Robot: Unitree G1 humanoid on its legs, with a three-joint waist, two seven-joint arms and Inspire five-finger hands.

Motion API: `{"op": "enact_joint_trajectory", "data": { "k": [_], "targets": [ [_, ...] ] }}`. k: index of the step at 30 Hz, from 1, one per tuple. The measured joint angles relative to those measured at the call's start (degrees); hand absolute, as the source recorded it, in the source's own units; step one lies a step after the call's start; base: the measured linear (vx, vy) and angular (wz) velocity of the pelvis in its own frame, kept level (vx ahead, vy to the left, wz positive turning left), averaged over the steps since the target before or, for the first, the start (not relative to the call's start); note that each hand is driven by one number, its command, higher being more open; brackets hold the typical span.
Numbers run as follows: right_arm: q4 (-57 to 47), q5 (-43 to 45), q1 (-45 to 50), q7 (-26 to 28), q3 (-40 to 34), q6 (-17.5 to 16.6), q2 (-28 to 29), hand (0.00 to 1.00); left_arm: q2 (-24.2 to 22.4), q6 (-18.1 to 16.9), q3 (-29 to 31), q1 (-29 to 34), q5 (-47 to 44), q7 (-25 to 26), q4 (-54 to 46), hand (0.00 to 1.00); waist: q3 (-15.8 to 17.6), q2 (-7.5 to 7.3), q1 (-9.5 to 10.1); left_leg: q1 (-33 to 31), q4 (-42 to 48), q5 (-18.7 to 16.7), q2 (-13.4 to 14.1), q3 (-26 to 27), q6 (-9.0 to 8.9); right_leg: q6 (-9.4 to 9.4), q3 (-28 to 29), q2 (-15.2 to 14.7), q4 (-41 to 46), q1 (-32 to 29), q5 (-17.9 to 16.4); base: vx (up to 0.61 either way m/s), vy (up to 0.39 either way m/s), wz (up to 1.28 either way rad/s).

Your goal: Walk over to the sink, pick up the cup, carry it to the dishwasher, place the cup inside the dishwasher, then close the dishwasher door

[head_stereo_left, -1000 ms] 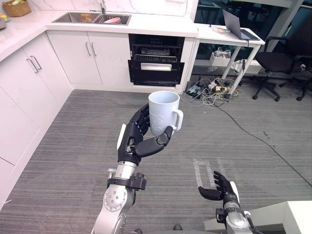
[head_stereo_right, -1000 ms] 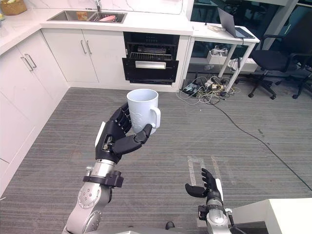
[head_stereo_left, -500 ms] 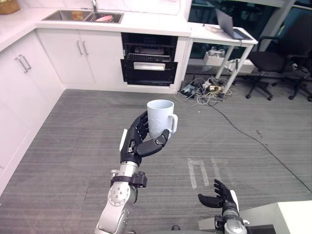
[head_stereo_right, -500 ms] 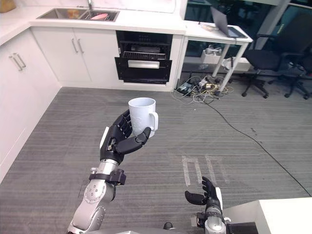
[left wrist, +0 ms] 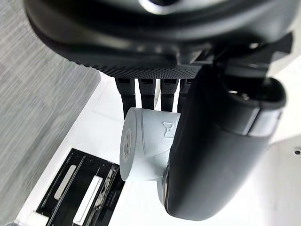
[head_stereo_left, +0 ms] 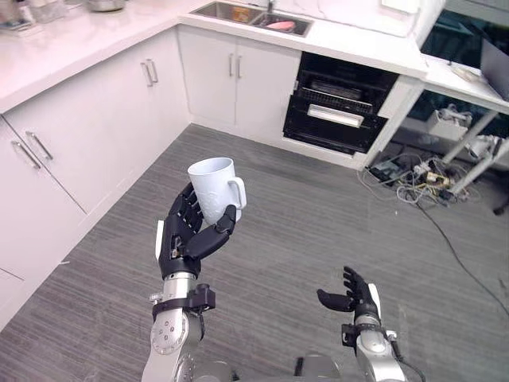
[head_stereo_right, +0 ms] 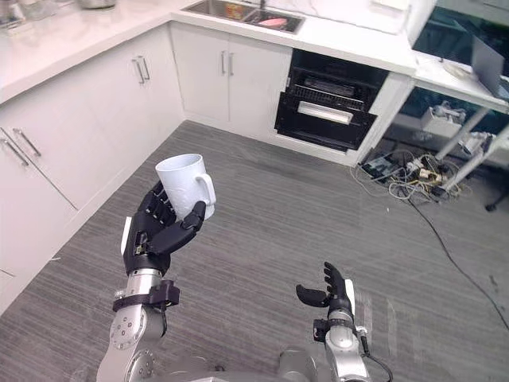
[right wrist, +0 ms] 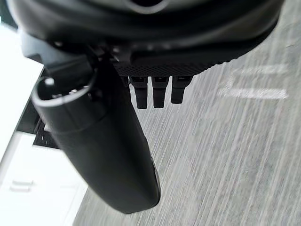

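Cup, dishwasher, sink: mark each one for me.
cup point(head_stereo_left: 211, 189), left eye view, on its white side wall.
dishwasher point(head_stereo_left: 340, 116), left eye view, on its dark open front.
sink point(head_stereo_left: 238, 20), left eye view, on its near steel rim.

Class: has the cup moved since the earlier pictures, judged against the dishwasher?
Yes. The cup, still in the left hand, sat straight below the dishwasher; now it lies left of it, by the cabinets. The camera turned too.

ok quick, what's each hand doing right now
left hand: shut on the white cup, held upright above the floor
right hand: open, fingers relaxed, holding nothing
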Motion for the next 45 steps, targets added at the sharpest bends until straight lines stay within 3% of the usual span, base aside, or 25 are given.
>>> {"op": "enact_joint_trajectory", "data": {
  "k": [2,5,6,7,9,10,11,13,15,18,19,20,21,24,27,30,33,35,36,37,38,40,42,44,45],
  "targets": [
    [-0.50,0.00,0.78,-0.02,-0.31,0.02,-0.71,0.90,0.12,-0.01,-1.66,-1.65,0.05,-0.09,1.35,0.30,0.44,0.50,-1.27,3.37,-2.62,0.14,-0.59,-3.47,-0.24,1.11,0.64,3.25,-9.86,-1.77,2.45,0.45,-0.011,1.01],
    [-2.80,-0.01,2.67,-0.13,-0.40,0.04,-2.13,0.90,-0.11,-0.04,-4.59,-3.88,0.11,-0.42,3.19,0.30,0.42,1.34,-3.35,8.27,-4.76,-1.60,-2.27,-8.82,-3.48,0.23,4.53,4.76,-17.06,-1.55,16.80,0.53,-0.080,1.06],
    [-3.06,-0.02,2.23,-0.05,-0.41,0.26,-3.14,0.90,-0.96,-0.08,-5.91,-4.49,0.11,-0.68,4.05,0.30,0.55,3.82,-2.98,8.86,-4.02,-2.05,-0.65,-8.61,-5.17,0.52,2.94,5.02,-15.44,-0.67,14.97,0.57,-0.101,0.84],
    [-3.38,-0.01,2.02,0.02,-0.37,0.37,-3.32,0.90,-1.30,-0.08,-6.36,-4.70,0.11,-0.94,4.41,0.30,0.56,4.65,-2.71,8.72,-2.81,-1.79,-0.09,-8.03,-6.28,0.19,1.84,5.06,-15.36,0.11,14.15,0.53,-0.087,0.59],
    [-6.79,0.04,3.26,0.20,0.46,0.74,-3.31,0.90,-2.84,0.40,-7.26,-4.99,0.07,-1.29,5.12,0.30,1.18,5.60,-3.02,4.68,12.29,1.33,2.57,0.30,-12.33,-0.43,-1.31,4.99,-16.70,6.18,11.36,0.51,-0.103,0.63],
    [-9.66,0.07,4.37,0.16,1.02,0.72,-3.28,0.90,-3.61,0.44,-7.43,-4.79,0.07,-1.66,4.99,0.30,1.43,5.87,-2.70,1.68,22.04,5.37,5.38,5.70,-13.12,-0.78,-2.01,5.50,-17.70,9.45,10.39,0.50,-0.108,0.47],
    [-13.36,0.14,5.99,-0.17,2.25,0.49,-2.94,0.90,-3.80,-0.02,-7.44,-4.09,0.02,-2.24,4.01,0.30,2.04,4.83,-1.80,-2.98,35.46,10.36,10.90,11.91,-10.07,-1.21,-2.00,6.23,-19.99,14.64,7.59,0.47,-0.092,0.35],
    [-15.46,0.89,5.91,-1.00,2.19,0.19,-1.95,0.90,-4.25,-0.38,-7.86,-4.38,-0.03,-3.13,3.88,0.30,2.34,5.21,-0.79,-10.52,46.64,6.30,17.52,15.28,-8.35,-1.57,-3.12,7.38,-22.96,20.16,6.07,0.51,-0.056,0.24],
    [-14.48,2.40,4.88,-1.41,1.83,-0.32,-1.04,0.90,-3.80,-0.40,-7.90,-4.40,-0.57,-3.77,4.06,0.30,2.20,3.89,0.79,-18.11,39.35,1.72,20.14,18.09,-6.74,-1.42,-3.10,6.03,-27.62,24.93,6.00,0.41,0.007,0.04],
    [-9.77,2.40,2.39,-1.30,0.70,-0.38,-0.74,0.90,-2.97,-0.13,-7.55,-4.41,-1.16,-3.72,4.76,0.30,2.45,3.22,1.13,-20.41,14.04,4.00,14.76,12.92,-8.65,0.97,-2.14,2.08,-28.57,27.59,4.35,0.45,0.175,-0.13],
    [-7.82,2.39,2.18,-1.34,0.30,-0.32,-1.15,0.90,-2.89,-0.13,-7.77,-4.35,-1.11,-3.71,4.93,0.30,2.17,3.73,1.21,-18.60,0.86,12.25,11.89,8.37,-9.13,3.56,-0.65,1.05,-27.84,28.50,1.94,0.46,0.273,-0.25],
    [-6.77,2.40,2.23,-1.30,0.30,-0.22,-1.26,0.90,-2.77,-0.10,-8.01,-4.26,-1.11,-3.71,5.13,0.30,1.99,4.12,1.16,-17.49,-0.72,20.15,11.79,8.23,-8.91,4.61,0.20,0.71,-27.52,29.08,0.38,0.45,0.293,-0.15],
    [-4.00,2.48,1.69,-1.22,0.26,0.50,0.13,0.90,-1.67,0.05,-7.52,-5.47,-1.13,-3.44,6.57,0.30,2.50,1.81,0.47,-16.78,1.14,18.09,9.90,9.12,-6.70,4.34,1.42,-1.67,-26.43,29.81,-0.98,0.44,0.262,-0.04],
    [-3.65,2.36,2.71,-1.01,0.31,0.65,1.04,0.90,-0.20,0.88,-7.33,-5.75,-1.10,-2.80,7.09,0.30,3.00,0.95,0.53,-17.30,10.85,8.56,10.52,10.78,-6.06,4.53,5.46,-2.44,-17.94,27.85,-0.77,0.43,0.276,-0.38],
    [-3.63,2.20,0.73,-0.94,0.95,0.65,1.28,0.90,2.90,1.06,-7.30,-5.64,-1.06,-2.74,7.00,0.30,3.63,-1.92,0.41,-9.36,8.36,3.04,9.11,17.46,-4.95,9.66,3.93,-9.12,10.78,14.48,4.36,0.33,0.207,-0.87],
    [-3.78,2.10,-1.72,-0.85,2.53,0.64,1.14,0.90,3.50,1.11,-7.35,-5.69,-1.02,-2.22,6.94,0.30,3.46,-1.62,-0.97,0.25,-0.20,2.72,8.97,22.30,-4.66,2.21,-4.44,-9.62,17.66,4.01,-0.39,0.42,0.120,-0.74],
    [-4.56,1.66,-4.22,-0.23,4.79,0.43,1.24,0.90,3.64,0.82,-7.56,-6.82,-0.99,-2.26,6.90,0.30,3.22,-1.14,-2.37,8.15,-7.63,3.31,8.84,27.67,-6.94,-1.59,-16.92,-5.45,1.81,-2.40,-1.12,0.49,0.092,-0.82],
    [-6.21,1.38,-4.73,0.13,4.98,0.41,1.20,0.90,3.54,0.79,-7.68,-7.74,-0.31,-2.51,6.93,0.30,2.95,-1.51,-3.19,11.85,-10.20,2.42,8.09,29.51,-8.62,-3.13,-18.61,0.13,-15.50,-3.66,6.35,0.60,0.070,-0.44],
    [-7.21,1.13,-4.61,0.08,4.95,0.40,0.66,0.90,3.44,0.71,-7.76,-7.71,0.83,-2.51,7.04,0.30,2.53,-2.05,-4.49,14.77,-11.21,1.33,6.35,29.10,-10.44,-7.51,-16.34,2.19,-22.03,-3.25,15.88,0.65,0.041,-0.02],
    [-7.72,1.08,-4.31,0.01,4.84,0.40,-0.74,0.90,2.77,0.66,-7.97,-7.75,1.48,-2.60,7.98,0.30,1.97,-0.27,-5.61,16.71,-11.94,0.73,6.29,28.45,-11.36,-9.86,-15.04,2.75,-20.86,-2.67,20.46,0.65,0.038,-0.22],
    [-8.28,1.07,-4.10,0.04,4.77,0.57,-2.15,0.90,1.75,0.89,-8.31,-7.61,1.52,-2.70,8.68,0.30,0.81,2.67,-5.24,16.84,-11.13,0.64,8.19,27.96,-11.72,-10.06,-14.73,4.43,-18.67,-3.26,18.81,0.63,0.005,-0.41],
    [-10.27,1.05,-3.45,0.15,4.64,0.61,-3.36,0.90,0.24,0.89,-8.28,-8.43,2.42,-2.65,9.82,0.30,0.57,4.36,-5.16,14.51,0.04,1.11,10.73,25.32,-12.51,-9.76,-13.75,4.97,-13.64,-2.93,13.44,0.53,-0.029,-0.42],
    [-15.98,1.12,0.49,-0.07,3.67,0.76,-3.14,0.90,-1.59,0.98,-9.16,-8.72,2.65,-2.65,11.37,0.30,1.05,5.08,-5.10,7.41,28.18,9.51,18.08,21.20,-16.01,-9.21,-13.32,6.72,-13.94,5.31,9.02,0.58,-0.029,-0.19],
    [-22.13,1.27,3.09,-1.31,3.55,0.63,-2.20,0.90,-2.02,0.85,-9.96,-7.93,2.63,-2.65,10.60,0.30,1.09,4.96,-3.45,2.55,43.05,9.06,21.78,21.15,-15.40,-8.90,-10.94,8.16,-15.81,10.52,6.94,0.43,0.017,-0.56],
    [-27.01,1.55,3.81,-2.07,3.64,-0.28,-1.64,0.90,-1.97,0.71,-10.63,-7.06,2.63,-2.67,9.30,0.30,1.12,4.86,-2.66,-3.14,50.21,7.40,23.61,21.23,-13.61,-9.08,-8.79,8.49,-17.05,14.34,4.72,0.36,0.067,-0.69]
  ]
}}
